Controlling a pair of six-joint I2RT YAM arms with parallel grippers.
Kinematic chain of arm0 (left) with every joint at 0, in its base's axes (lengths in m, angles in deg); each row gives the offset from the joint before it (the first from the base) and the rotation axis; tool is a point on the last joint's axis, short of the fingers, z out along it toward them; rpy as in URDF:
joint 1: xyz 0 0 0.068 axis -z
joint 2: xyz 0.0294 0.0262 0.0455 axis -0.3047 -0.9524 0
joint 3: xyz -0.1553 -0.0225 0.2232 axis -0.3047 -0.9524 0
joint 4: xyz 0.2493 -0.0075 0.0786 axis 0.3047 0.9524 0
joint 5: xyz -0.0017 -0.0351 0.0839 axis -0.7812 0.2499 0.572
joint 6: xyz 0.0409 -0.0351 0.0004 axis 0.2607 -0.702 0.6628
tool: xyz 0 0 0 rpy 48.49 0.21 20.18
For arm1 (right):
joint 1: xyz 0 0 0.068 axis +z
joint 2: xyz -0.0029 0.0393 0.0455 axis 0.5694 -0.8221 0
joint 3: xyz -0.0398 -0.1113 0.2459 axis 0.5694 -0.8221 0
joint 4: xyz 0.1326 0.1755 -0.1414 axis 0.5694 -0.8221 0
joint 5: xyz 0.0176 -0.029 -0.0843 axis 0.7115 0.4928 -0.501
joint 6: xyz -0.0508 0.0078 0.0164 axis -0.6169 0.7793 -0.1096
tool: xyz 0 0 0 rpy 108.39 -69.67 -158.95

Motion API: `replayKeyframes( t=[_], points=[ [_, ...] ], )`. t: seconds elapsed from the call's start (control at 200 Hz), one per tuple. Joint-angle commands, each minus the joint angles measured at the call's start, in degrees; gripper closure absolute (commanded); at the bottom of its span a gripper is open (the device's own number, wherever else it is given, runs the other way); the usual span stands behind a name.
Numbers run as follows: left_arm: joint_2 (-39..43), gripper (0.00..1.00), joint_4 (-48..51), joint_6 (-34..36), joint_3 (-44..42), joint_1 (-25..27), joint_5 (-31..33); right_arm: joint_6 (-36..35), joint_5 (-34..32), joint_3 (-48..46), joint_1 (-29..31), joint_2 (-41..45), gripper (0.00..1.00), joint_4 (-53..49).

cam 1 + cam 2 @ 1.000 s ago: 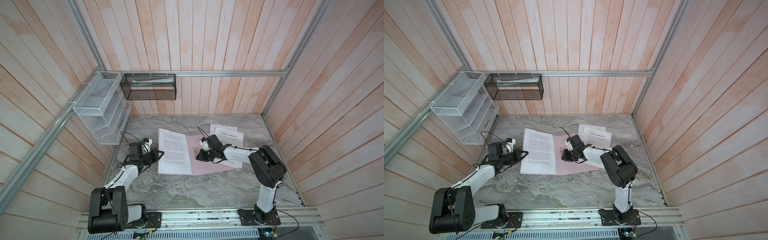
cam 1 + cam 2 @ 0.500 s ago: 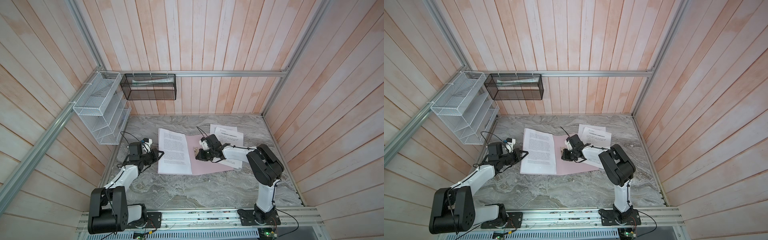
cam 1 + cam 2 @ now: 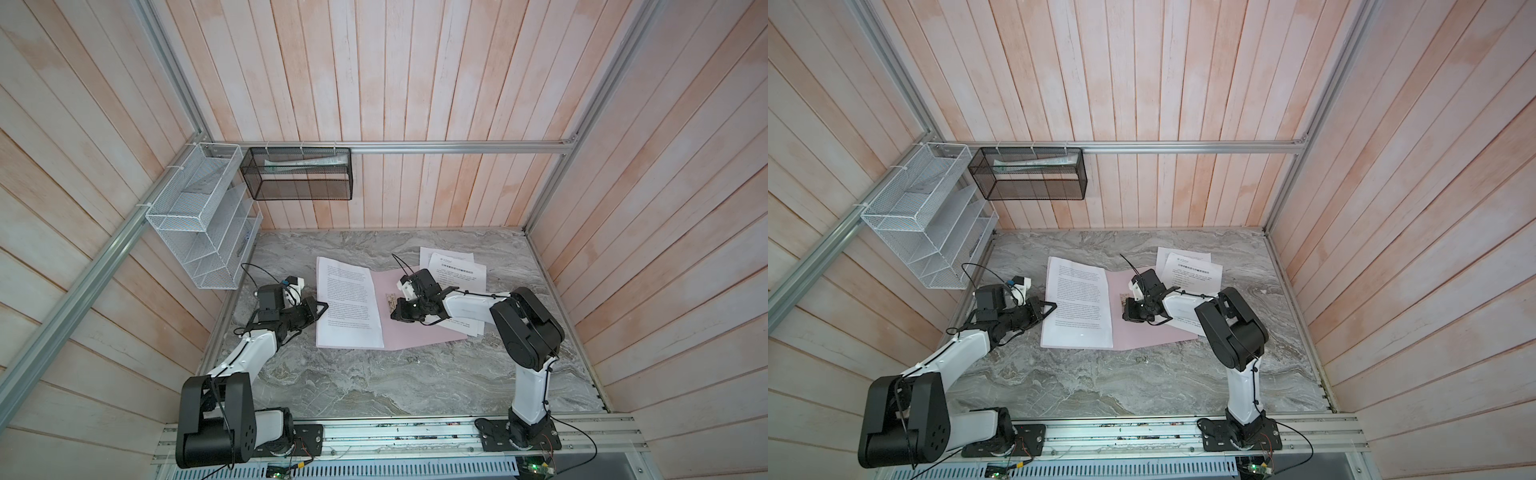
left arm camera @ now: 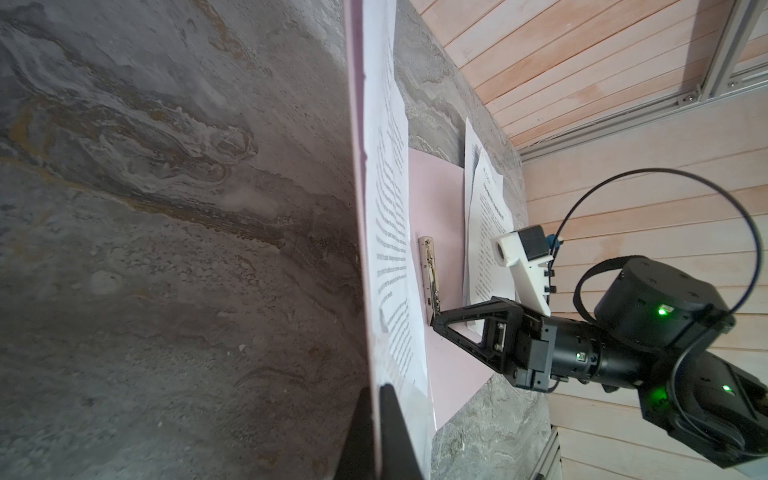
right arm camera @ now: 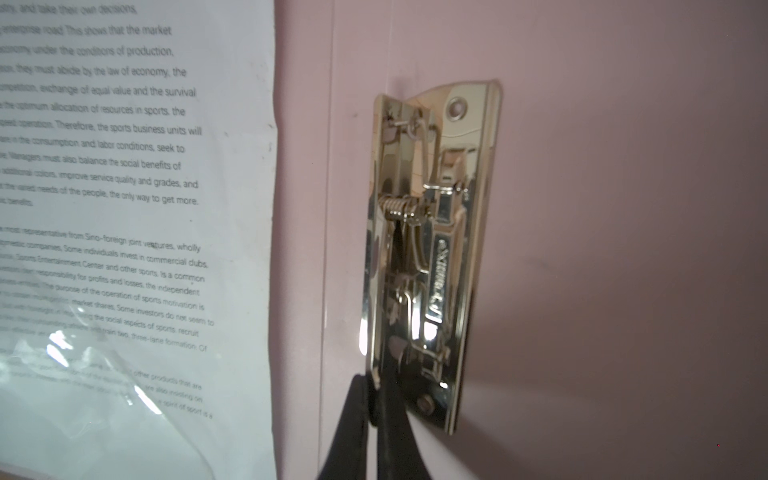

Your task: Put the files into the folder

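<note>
The pale pink folder [image 3: 415, 334] [image 3: 1144, 332] lies open on the marble table. One printed file sheet [image 3: 347, 307] [image 5: 124, 166] covers its left half. More files [image 3: 453, 270] [image 3: 1192, 272] lie at its right, partly under my right arm. My left gripper [image 3: 322, 307] [image 4: 377, 399] is shut on the folder's left edge, with the sheet on it. My right gripper [image 3: 394, 316] [image 5: 376, 386] is shut on one end of the metal clip [image 5: 432, 249] [image 4: 430, 274] at the folder's spine.
A white wire rack [image 3: 199, 216] hangs on the left wall. A black mesh basket [image 3: 297, 174] with rolled papers hangs on the back wall. Bare marble table [image 3: 374, 382] lies between the folder and the front rail [image 3: 395, 432].
The right gripper's jaws have closed tighter on the clip. Its elbow has shifted slightly to the left. The left arm and the papers have not moved.
</note>
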Motion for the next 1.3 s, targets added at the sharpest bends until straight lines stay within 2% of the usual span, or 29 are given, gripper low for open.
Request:
replayKeyframes(
  t=[0.0,0.515,0.855,1.02,1.296],
  points=[
    [0.54,1.00,-0.49,0.71,-0.48,-0.18,0.46,0.20,0.10,-0.85,-0.85,0.58,0.94,-0.09],
    [0.34,1.00,-0.42,0.67,-0.47,-0.23,0.42,4.22,6.71,-4.07,-2.75,0.23,0.90,6.45],
    [0.36,1.00,-0.57,0.65,-0.40,-0.22,0.20,4.61,7.15,-4.72,-3.11,0.34,1.00,6.98],
    [0.58,1.00,-0.42,0.91,-0.27,-0.21,0.22,3.24,4.14,-4.69,-3.48,0.49,1.00,3.98],
    [0.36,1.00,-0.45,1.11,-0.20,-0.23,-0.25,-0.30,-7.10,-4.83,-4.01,-0.37,1.00,-3.64]
  ],
)
